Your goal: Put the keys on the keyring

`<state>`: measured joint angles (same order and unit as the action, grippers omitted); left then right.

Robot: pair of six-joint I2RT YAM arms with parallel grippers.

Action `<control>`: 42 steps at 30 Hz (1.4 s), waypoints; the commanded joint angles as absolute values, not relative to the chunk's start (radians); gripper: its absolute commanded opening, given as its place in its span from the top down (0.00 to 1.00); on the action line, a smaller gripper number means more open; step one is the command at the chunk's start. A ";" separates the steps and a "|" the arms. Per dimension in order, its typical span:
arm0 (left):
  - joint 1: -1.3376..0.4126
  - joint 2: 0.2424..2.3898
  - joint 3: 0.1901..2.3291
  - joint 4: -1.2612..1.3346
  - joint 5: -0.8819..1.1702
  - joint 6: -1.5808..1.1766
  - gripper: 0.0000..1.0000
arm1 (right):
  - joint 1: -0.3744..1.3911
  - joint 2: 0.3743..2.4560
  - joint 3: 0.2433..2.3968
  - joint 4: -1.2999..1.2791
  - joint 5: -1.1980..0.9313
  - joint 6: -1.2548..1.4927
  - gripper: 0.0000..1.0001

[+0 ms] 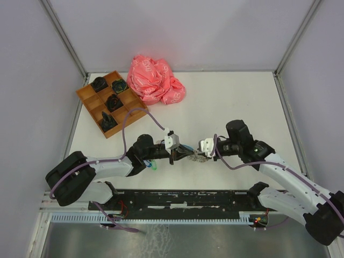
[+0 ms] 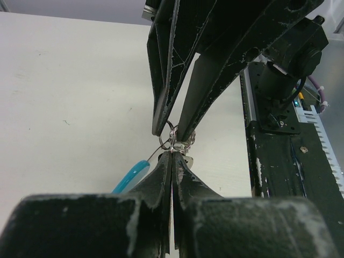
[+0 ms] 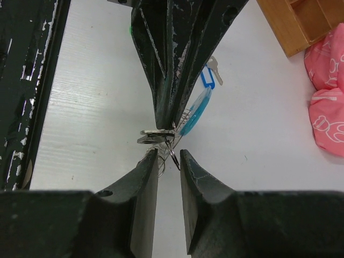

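Two grippers meet tip to tip at 6 o'clock of the table (image 1: pixel 242 102) centre. The left gripper (image 2: pixel 172 161) is clenched tight on the keys (image 3: pixel 156 135), pinching a flat silver blade, while the right gripper (image 3: pixel 169 156) stands released, jaws apart, with one thin wire ring (image 3: pixel 171 150) in the gap. One keyring (image 3: pixel 196 110) shows its light blue segment at 1 o'clock of the right gripper's tips, with one blue tag (image 3: pixel 207 79) and one silver key (image 3: pixel 214 64) beyond it; one wooden tray (image 1: pixel 88 94) holding four dark items (image 1: pixel 114 102) sits at 10 o'clock, and one pink bag (image 1: pixel 156 80) at 11 o'clock.
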<state>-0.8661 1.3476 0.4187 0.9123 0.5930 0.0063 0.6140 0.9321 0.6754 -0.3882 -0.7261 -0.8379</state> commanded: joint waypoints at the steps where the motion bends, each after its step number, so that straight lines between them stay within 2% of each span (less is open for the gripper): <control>1: -0.871 1.321 0.462 0.926 0.590 -0.045 0.97 | 0.623 0.945 0.734 -0.396 -0.758 -0.858 0.70; 6: -0.871 1.320 0.465 0.911 0.590 -0.042 0.97 | 0.625 0.953 0.751 -0.417 -0.748 -0.871 0.78; 12: -0.870 1.301 0.460 0.860 0.555 -0.026 0.97 | 0.626 0.942 0.751 -0.411 -0.736 -0.841 0.99; 20: -0.865 1.312 0.449 0.828 0.534 -0.058 0.97 | 0.620 0.893 0.671 -0.189 -0.771 -0.686 0.99; 30: -0.865 1.423 0.484 0.912 0.560 -0.130 0.97 | 0.609 0.874 0.507 0.247 -0.776 -0.438 0.99; 35: -0.864 1.381 0.473 0.890 0.530 -0.104 0.97 | 0.608 0.875 0.525 0.138 -0.752 -0.494 0.99; 42: -0.865 1.307 0.491 0.758 0.509 -0.043 0.97 | 0.609 0.880 0.618 -0.167 -0.716 -0.649 0.88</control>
<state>-0.8600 1.3602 0.4480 0.7883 0.5224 -0.0769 0.6090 0.8848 0.5255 -0.0414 -0.7368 -0.5583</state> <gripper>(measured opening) 0.033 0.091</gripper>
